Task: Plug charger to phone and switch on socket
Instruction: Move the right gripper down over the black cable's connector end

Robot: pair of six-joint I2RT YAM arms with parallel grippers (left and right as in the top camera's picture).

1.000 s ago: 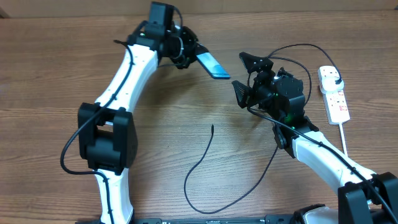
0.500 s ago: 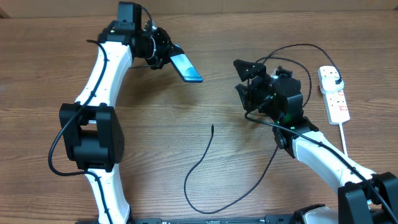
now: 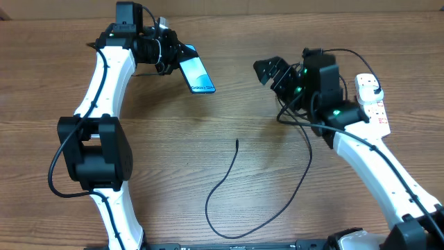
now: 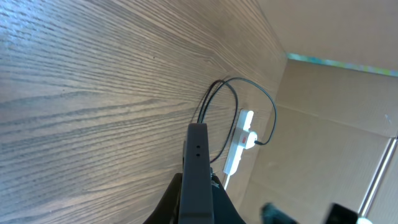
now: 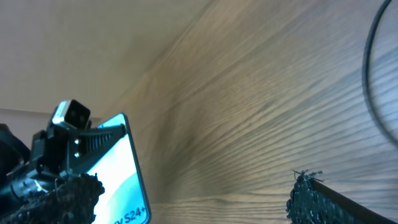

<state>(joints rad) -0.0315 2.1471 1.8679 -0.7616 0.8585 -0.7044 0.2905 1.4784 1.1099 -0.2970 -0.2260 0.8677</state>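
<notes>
Phone [image 3: 198, 75] sits at the back left of the table [image 3: 55, 90] in the overhead view. It is tilted with its blue screen up and pinched at one short end by the left gripper [image 3: 173, 57], which is clamped tight on it. The right gripper [image 3: 268, 74] hangs to the right of the phone, well apart from it, with its jaws spread wide and nothing between them. The charger [image 3: 223, 173] lies loose, its tip free on the wood near the middle. The cable loops forward and back to its plug in the socket [image 3: 379, 112] at the right edge.

From the left wrist, the phone [image 4: 198, 165] shows edge-on between the closed jaws. Beyond it lie the socket [image 4: 239, 144] and an arc of charger [image 4: 272, 106].

From the right wrist, the phone [image 5: 121, 171] faces the camera in the left gripper [image 5: 78, 146]. The right gripper [image 5: 193, 186] shows both fingers [image 5: 314, 199] far apart over bare wood. A curve of charger [image 5: 369, 81] shows at the right edge.
</notes>
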